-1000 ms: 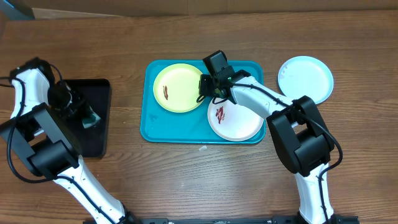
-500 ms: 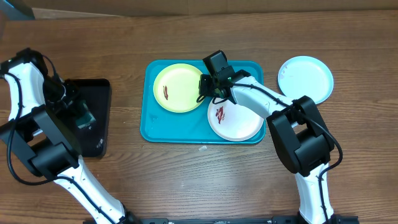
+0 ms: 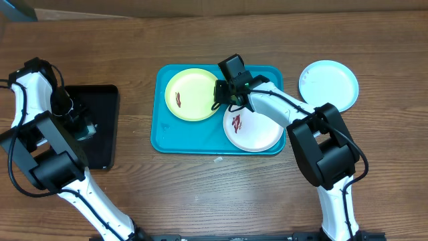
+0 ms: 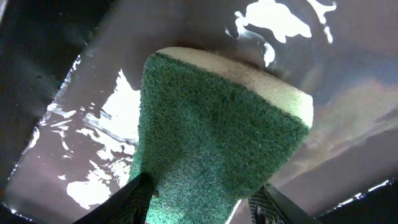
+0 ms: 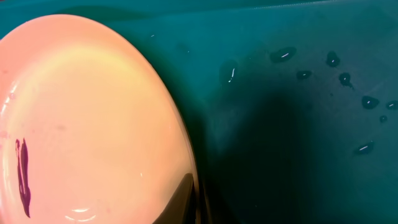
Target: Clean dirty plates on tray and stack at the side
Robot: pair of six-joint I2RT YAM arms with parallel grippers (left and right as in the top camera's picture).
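Observation:
The yellow-green plate (image 3: 190,94) lies at the left of the turquoise tray (image 3: 164,137), a dark-red smear on it. The white plate (image 3: 257,134), also smeared, lies at the tray's right front. The pale blue plate (image 3: 328,84) lies on the table to the right of the tray. My right gripper (image 3: 219,94) is shut on the yellow-green plate's right rim; the right wrist view shows the plate (image 5: 87,124) pinched at the jaws (image 5: 191,202). My left gripper (image 3: 83,125) is over the black tray and part open, with a green sponge (image 4: 217,124) between its jaws.
The black tray (image 3: 105,134) stands at the left of the table, its surface wet and shiny (image 4: 348,74). Water drops lie on the turquoise tray's floor (image 5: 298,124). A small white scrap (image 3: 216,159) lies on the wood in front of the tray.
My left gripper has moved a little to the left over the black tray with the sponge in it. The right arm and the plates have not moved.

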